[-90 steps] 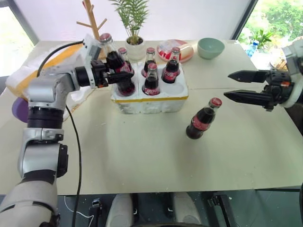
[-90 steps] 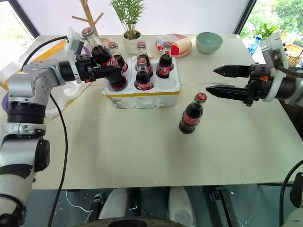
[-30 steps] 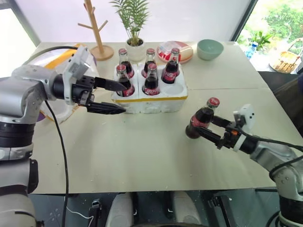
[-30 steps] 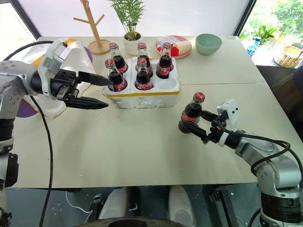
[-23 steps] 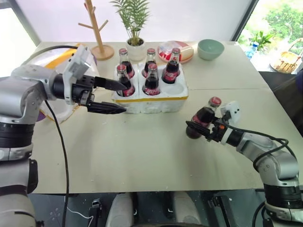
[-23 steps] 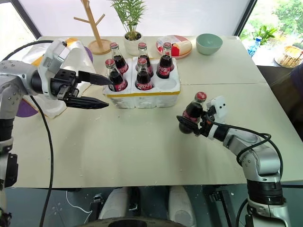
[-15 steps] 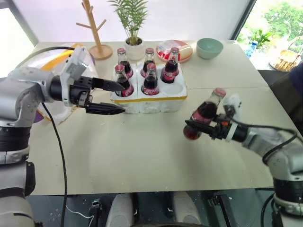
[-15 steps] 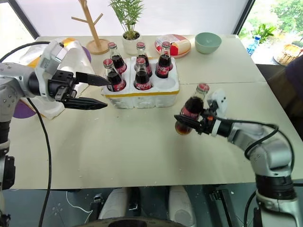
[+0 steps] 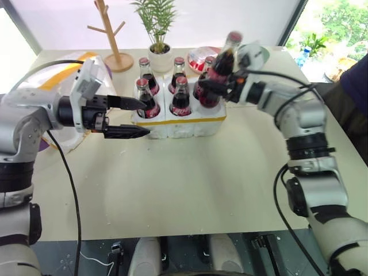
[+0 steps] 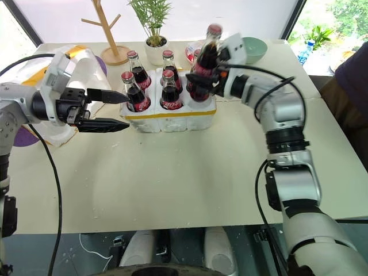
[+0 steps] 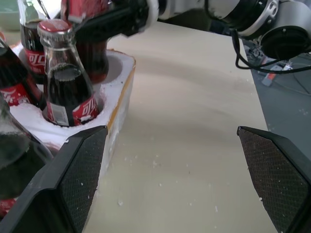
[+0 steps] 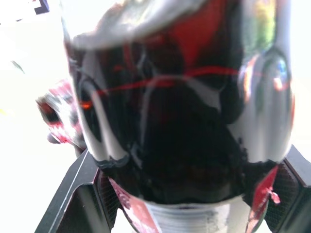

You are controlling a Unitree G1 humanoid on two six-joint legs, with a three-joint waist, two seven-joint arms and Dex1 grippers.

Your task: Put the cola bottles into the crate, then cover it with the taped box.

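Between the black fingers of the right gripper (image 9: 214,87) a small glass bottle of dark cola with red label and red cap (image 9: 221,64) is clamped, held above the right end of the low white foam crate with a yellow tape band (image 9: 183,121); its long axis is tilted, cap up and away from the robot. Five like bottles (image 9: 181,96) are stood upright in the wells; the sixth well is hidden behind the held bottle. Beside the crate's left end, the left gripper (image 9: 138,117) is spread wide and empty.
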